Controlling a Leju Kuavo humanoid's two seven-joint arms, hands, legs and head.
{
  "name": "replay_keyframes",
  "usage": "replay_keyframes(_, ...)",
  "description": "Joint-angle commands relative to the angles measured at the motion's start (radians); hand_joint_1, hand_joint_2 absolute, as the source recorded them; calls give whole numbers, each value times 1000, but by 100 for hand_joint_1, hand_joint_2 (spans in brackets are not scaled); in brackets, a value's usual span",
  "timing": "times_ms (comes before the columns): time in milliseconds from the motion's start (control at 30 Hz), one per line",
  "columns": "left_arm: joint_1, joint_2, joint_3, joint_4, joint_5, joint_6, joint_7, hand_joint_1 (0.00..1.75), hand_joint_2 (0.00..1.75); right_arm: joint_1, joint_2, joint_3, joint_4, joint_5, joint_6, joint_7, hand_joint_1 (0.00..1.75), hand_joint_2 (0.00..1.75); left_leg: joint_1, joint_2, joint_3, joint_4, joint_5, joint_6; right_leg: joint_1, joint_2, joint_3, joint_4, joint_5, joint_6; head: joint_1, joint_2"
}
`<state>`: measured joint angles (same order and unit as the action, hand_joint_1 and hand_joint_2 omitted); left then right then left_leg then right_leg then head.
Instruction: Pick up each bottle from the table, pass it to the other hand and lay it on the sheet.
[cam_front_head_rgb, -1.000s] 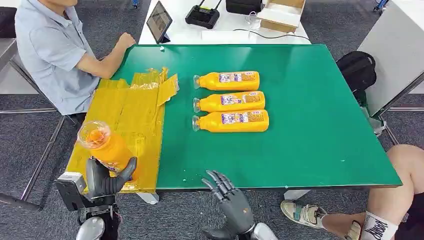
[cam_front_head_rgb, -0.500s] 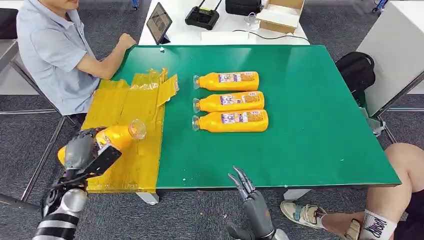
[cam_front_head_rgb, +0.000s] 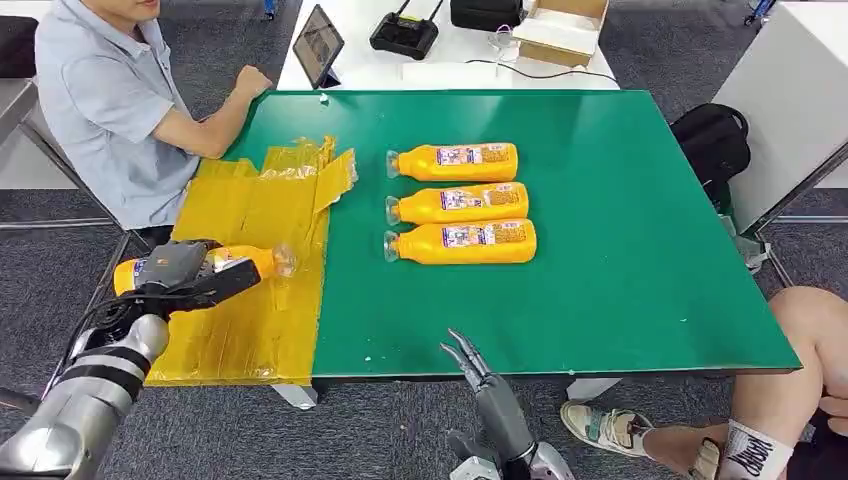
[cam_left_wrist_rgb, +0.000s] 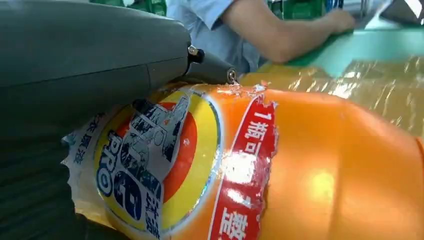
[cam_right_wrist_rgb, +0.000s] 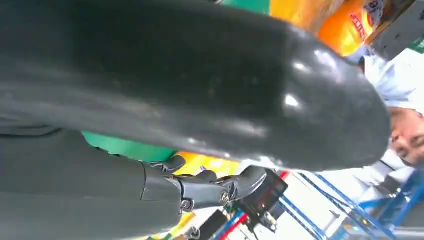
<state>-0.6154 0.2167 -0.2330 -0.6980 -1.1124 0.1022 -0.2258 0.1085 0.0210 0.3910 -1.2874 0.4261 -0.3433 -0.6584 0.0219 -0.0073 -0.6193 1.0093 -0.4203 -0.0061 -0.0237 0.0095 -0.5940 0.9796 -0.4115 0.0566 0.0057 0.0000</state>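
Note:
My left hand (cam_front_head_rgb: 185, 272) grips an orange juice bottle (cam_front_head_rgb: 240, 262) lying on its side over the near left part of the yellow sheet (cam_front_head_rgb: 250, 290), cap end pointing right. Up close, the left wrist view shows the bottle's label (cam_left_wrist_rgb: 165, 165) under my thumb (cam_left_wrist_rgb: 100, 55). Three more orange bottles (cam_front_head_rgb: 455, 161) (cam_front_head_rgb: 458, 203) (cam_front_head_rgb: 462, 241) lie side by side on the green table (cam_front_head_rgb: 620, 260), caps to the left. My right hand (cam_front_head_rgb: 490, 395) is held up just in front of the table's near edge, fingers apart and holding nothing; its dark fingers (cam_right_wrist_rgb: 210, 187) appear in the right wrist view.
A person in a light blue shirt (cam_front_head_rgb: 110, 100) sits at the far left with a forearm on the table corner. Another person's leg and shoe (cam_front_head_rgb: 760, 420) are at the near right. A tablet (cam_front_head_rgb: 318, 42), controller (cam_front_head_rgb: 405, 32) and box (cam_front_head_rgb: 562, 25) sit on the white table behind.
My left hand has tipped the bottle from upright onto its side and carried it farther onto the sheet. The right hand rose slightly, just in front of the table's near edge.

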Motion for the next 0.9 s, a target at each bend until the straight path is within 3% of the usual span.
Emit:
replay_keyframes(33, -170, -46, -82, 316, 20, -58, -35, 173, 175, -70, 26, -23, 141, -14, 19, -19, 0, 0, 1, -2, 3, -1, -1, 1, 1, -3, 4, -1, -1, -2, 0, 0)
replay_keyframes(133, -177, -81, -60, 308, 75, -99, -84, 159, 175, -77, 27, -32, 155, -27, 32, -18, 0, 0, 0, -1, 1, 0, -1, 1, 1, -2, 2, -1, -1, -1, 1, 0)
replay_keyframes(167, -179, -94, -59, 301, 93, -121, -88, 140, 175, -81, 30, -34, 167, -28, 34, -19, 0, 0, 0, -3, 3, 0, -1, 1, 1, -4, 4, -1, -2, -2, 1, 0)
replay_keyframes(200, -186, -99, -59, 303, 113, -153, -104, 72, 175, -84, 30, -34, 174, -30, 39, -22, 0, 0, 0, -2, 2, 0, -1, 1, 1, -3, 4, -1, -1, -2, 1, 0)
replay_keyframes(233, -192, -98, -60, 307, 125, -181, -111, 26, 175, -88, 30, -34, 180, -32, 42, -26, 0, 0, 1, -3, 4, 0, -1, 2, 2, -4, 5, -1, -2, -3, 1, 0)
replay_keyframes(300, -218, -91, -71, 334, 137, -227, -70, 7, 175, -101, 36, -41, 199, -39, 41, -36, 0, 0, 1, -2, 3, 0, -1, 1, 1, -4, 5, -1, -1, -3, 1, 0)
replay_keyframes(633, -228, -78, -66, 347, 163, -265, -85, 5, 175, -113, 39, -43, 210, -41, 44, -38, 0, 0, 0, 0, 4, 0, -1, 1, 1, -2, 4, -1, -1, -2, 1, 0)
replay_keyframes(900, -242, -109, -52, 336, 229, -305, -145, 0, 175, -146, 49, -43, 241, -42, 57, -40, 0, 0, 1, 0, 3, 1, -2, 2, 2, -2, 5, 0, -1, -2, 1, 0)
